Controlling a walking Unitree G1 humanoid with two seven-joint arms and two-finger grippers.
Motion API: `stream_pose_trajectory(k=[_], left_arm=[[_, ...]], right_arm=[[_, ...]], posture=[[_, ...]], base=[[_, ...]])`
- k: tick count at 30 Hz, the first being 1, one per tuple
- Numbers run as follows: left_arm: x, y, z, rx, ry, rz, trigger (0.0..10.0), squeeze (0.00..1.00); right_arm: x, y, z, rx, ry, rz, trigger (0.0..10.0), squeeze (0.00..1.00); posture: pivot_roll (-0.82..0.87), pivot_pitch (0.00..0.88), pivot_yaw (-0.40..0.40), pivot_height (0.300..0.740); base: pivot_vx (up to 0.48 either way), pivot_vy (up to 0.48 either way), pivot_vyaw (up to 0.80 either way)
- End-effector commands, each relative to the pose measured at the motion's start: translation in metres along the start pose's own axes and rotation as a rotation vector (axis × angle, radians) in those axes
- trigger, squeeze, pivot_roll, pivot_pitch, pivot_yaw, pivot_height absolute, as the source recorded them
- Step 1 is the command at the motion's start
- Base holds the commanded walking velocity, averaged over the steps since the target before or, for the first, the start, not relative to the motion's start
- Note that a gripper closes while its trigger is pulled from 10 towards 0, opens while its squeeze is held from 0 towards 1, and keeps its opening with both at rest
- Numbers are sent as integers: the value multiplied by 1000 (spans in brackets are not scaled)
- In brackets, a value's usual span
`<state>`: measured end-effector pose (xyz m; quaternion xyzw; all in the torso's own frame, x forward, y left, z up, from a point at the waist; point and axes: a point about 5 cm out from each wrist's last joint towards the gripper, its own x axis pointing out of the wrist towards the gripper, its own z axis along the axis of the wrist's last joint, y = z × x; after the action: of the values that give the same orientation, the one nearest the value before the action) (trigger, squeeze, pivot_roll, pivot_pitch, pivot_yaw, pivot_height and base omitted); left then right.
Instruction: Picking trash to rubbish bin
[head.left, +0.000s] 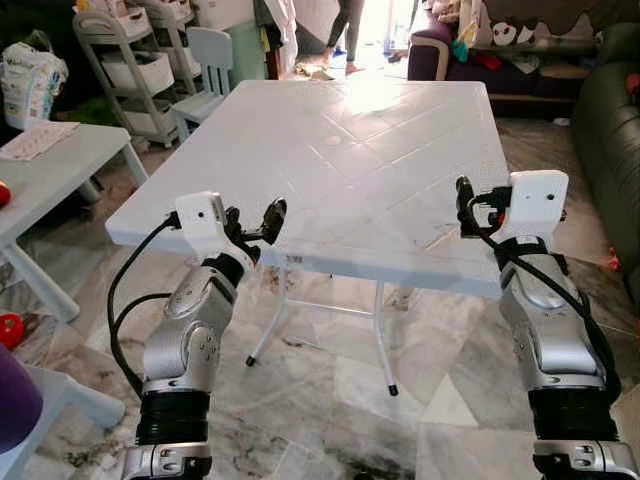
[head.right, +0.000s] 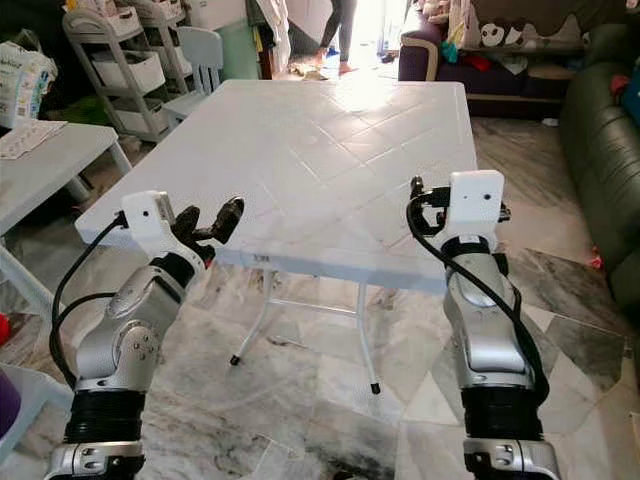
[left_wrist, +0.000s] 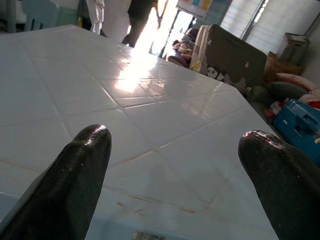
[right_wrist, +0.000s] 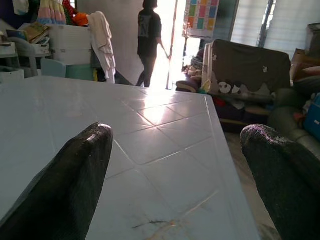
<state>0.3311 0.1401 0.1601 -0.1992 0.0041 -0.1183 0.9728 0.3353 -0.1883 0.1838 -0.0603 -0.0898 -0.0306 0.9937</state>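
Observation:
A white plastic folding table (head.left: 350, 150) stands right in front of me, its tiled top lit by glare from the doorway. My left gripper (head.left: 253, 213) is raised at the table's near left edge, open, with nothing between its fingers (left_wrist: 85, 160). My right gripper (head.left: 465, 205) is held at the near right edge at about the same height, also open and holding nothing, its fingers (right_wrist: 75, 170) pointing across the tabletop.
A low grey table (head.left: 50, 165) with paper on it is at the left, with a shelving cart (head.left: 130, 60) and small chair (head.left: 205, 70) behind. A dark sofa (head.left: 610, 110) lines the right. A person (right_wrist: 149, 35) stands by the far doorway. A purple object (head.left: 15, 400) is at my lower left.

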Motion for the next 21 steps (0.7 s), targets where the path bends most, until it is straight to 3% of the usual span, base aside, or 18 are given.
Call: stream_pose_trajectory(k=[1,7,21], left_arm=[[1,1,3,1,-4,-2,10000,0],[2,1,2,-8,-3,6,10000,0],[3,2,3,-28,-7,-2,10000,0]], right_arm=[[3,1,8,-11,-21,11,10000,0],[3,1,9,-13,-26,12,10000,0],[2,2,10,-14,-35,18,10000,0]], posture=[[-104,0,55,740],[-105,0,53,740],[-109,0,55,740]], base=[[0,0,-800],[0,0,-785],[0,0,0]])
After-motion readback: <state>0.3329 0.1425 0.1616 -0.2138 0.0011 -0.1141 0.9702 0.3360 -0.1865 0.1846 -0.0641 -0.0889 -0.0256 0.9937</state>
